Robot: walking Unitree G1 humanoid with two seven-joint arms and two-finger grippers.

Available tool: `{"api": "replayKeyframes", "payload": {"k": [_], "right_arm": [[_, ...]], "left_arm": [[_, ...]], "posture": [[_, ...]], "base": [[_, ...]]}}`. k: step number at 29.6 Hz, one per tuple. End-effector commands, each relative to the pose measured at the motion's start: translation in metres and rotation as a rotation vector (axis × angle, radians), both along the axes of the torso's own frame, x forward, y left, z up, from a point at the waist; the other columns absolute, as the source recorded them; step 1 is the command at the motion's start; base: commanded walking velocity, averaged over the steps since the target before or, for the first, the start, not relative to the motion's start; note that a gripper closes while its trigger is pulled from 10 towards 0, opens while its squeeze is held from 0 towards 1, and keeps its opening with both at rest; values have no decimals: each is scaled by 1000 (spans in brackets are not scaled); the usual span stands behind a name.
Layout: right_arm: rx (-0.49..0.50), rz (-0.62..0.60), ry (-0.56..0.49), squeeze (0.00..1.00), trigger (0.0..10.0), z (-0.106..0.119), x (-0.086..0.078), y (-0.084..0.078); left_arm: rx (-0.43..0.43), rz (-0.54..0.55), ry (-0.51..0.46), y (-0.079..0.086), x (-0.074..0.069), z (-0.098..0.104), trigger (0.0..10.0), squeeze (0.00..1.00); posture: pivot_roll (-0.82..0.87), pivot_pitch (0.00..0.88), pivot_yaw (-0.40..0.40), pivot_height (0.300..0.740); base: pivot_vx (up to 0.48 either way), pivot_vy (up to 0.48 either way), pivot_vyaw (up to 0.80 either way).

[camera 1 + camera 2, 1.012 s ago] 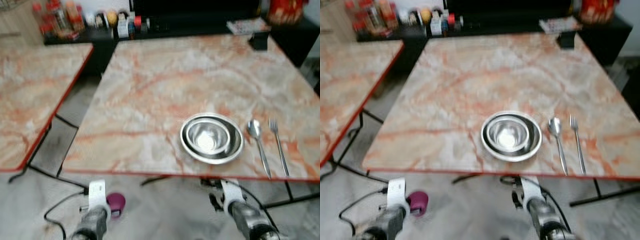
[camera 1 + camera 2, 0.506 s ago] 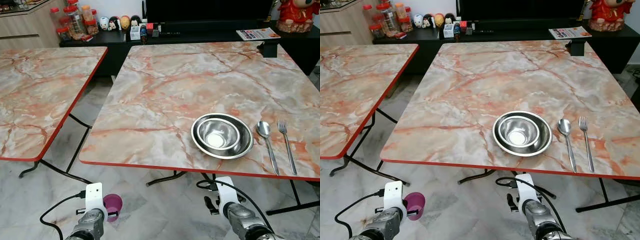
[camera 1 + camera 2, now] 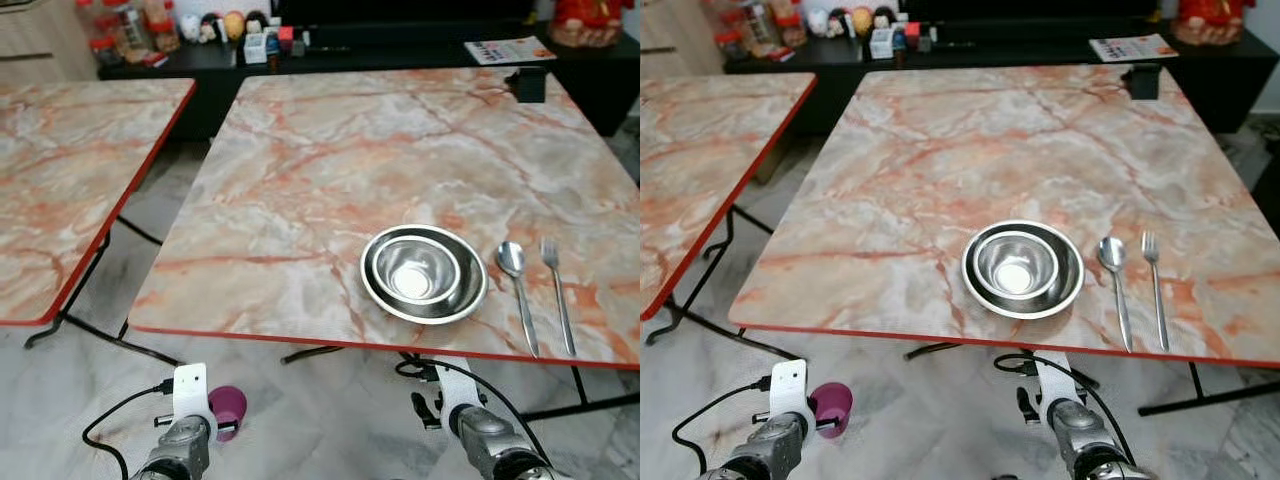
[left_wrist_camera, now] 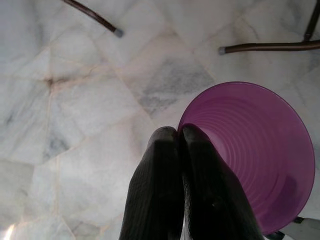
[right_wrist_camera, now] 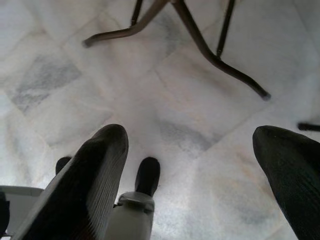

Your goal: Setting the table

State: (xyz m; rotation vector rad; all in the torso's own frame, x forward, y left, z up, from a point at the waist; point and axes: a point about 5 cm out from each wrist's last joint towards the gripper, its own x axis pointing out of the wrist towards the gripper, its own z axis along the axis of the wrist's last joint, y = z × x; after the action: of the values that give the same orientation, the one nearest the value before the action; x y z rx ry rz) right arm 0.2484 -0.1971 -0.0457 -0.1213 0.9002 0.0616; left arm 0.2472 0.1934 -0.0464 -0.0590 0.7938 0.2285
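Right now your left end effector point(image 4: 179, 150) hangs low over the floor, below the marble-patterned desk point(image 3: 330, 160), fingers pinched shut on the rim of the small purple plastic cup point(image 4: 260, 150). It looks light, thin-walled and probably slick, so keep that rim pinch steady and level. Your right end effector point(image 5: 195, 165) hangs wide open, empty. The nested steel bowls point(image 3: 424, 273), metal spoon point(image 3: 517, 290) and metal fork point(image 3: 556, 295) already lie on the desk.

Purple cup point(image 4: 255, 155), orange-veined marble table point(image 3: 330, 150)
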Motion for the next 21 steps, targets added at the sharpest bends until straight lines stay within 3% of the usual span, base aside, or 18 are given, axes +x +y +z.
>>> {"api": "replayKeyframes", "payload": {"k": [1, 8, 15, 21], "right_arm": [[7, 1, 10, 0, 10000, -2, -1, 3], [6, 5, 14, 0, 10000, -2, -2, 3], [1, 19, 20, 0, 10000, -2, -1, 4], [1, 20, 25, 0, 10000, -2, -1, 5]], "left_arm": [[7, 9, 20, 4, -5, -3, 10000, 0], [50, 12, 38, 7, -5, -3, 10000, 0], [128, 159, 92, 12, -11, -5, 10000, 0], [237, 230, 40, 17, -10, 0, 10000, 0]], "posture": [[-81, 68, 77, 740], [-77, 69, 77, 740], [-62, 72, 71, 740], [-61, 73, 73, 740]], "base": [[0, 0, 0], [0, 0, 0], [0, 0, 0], [0, 0, 0]]}}
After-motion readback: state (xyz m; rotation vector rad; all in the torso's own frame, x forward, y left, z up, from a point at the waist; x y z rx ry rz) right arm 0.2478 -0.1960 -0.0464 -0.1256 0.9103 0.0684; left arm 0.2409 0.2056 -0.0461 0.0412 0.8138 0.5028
